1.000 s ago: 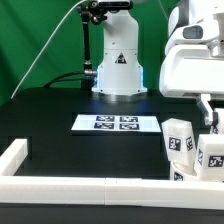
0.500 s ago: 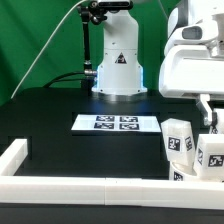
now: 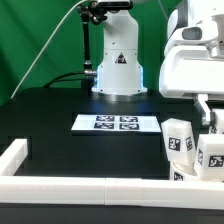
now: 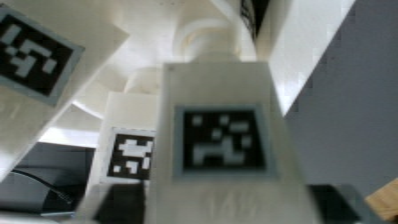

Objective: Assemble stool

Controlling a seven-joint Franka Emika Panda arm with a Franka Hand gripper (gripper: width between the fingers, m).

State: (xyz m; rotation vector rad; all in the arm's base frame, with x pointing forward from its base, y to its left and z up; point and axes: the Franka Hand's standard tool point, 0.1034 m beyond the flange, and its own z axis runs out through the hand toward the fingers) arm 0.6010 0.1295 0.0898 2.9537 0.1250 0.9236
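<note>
- The gripper (image 3: 208,112) stood low at the exterior view's right edge, just above the stool legs (image 3: 179,139); only one finger (image 3: 204,108) showed, so I could not tell if it was released or clenched.
- The legs stood upright and close together on the black table (image 3: 60,115), near the white border rail (image 3: 80,184), to the exterior view's right of the marker board (image 3: 116,123).
- In the wrist view one tagged leg (image 4: 217,120) filled the middle, very near the camera, with other white parts (image 4: 36,60) beside it.
</note>
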